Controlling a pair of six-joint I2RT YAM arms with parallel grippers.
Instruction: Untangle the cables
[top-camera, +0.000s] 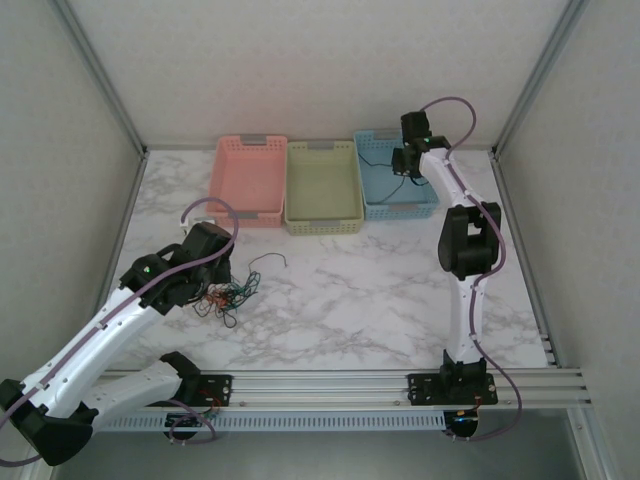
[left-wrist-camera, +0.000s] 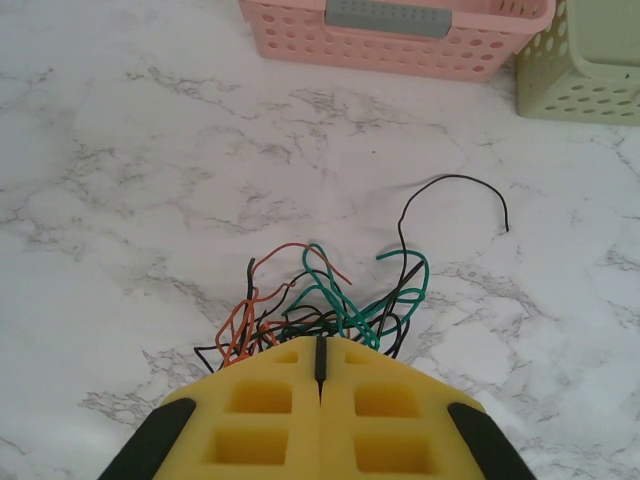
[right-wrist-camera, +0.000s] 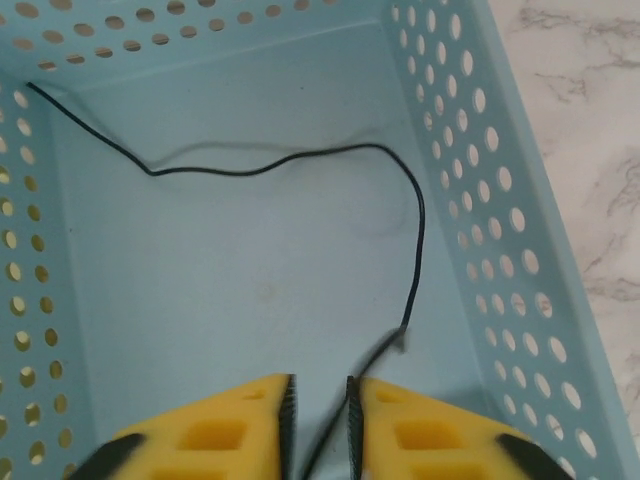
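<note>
At the left of the desk (top-camera: 380, 300), the left end effector (left-wrist-camera: 320, 350) is clenched, its yellow pads pressed together w/ no gap. Its tips sit at the near edge of the cable tangle (left-wrist-camera: 320, 305), a loose heap of red, green & black wires on the marble. Wires run under the tips; can't tell if any is pinched. One black wire (left-wrist-camera: 455, 190) arcs out of the heap toward the baskets, its free end on the desk.

Along the far edge, L to R: pink basket (top-camera: 215, 185), pale green basket (top-camera: 323, 226), blue basket (right-wrist-camera: 500, 200).

Over the blue basket, the right end effector (right-wrist-camera: 318, 400) is released, w/ a narrow gap btw the pads. A separate black cable (right-wrist-camera: 300, 153) lies on the basket floor. One end is at the far-left corner; the other, blurred, drops into the gap. Can't tell if a pad touches it.
</note>
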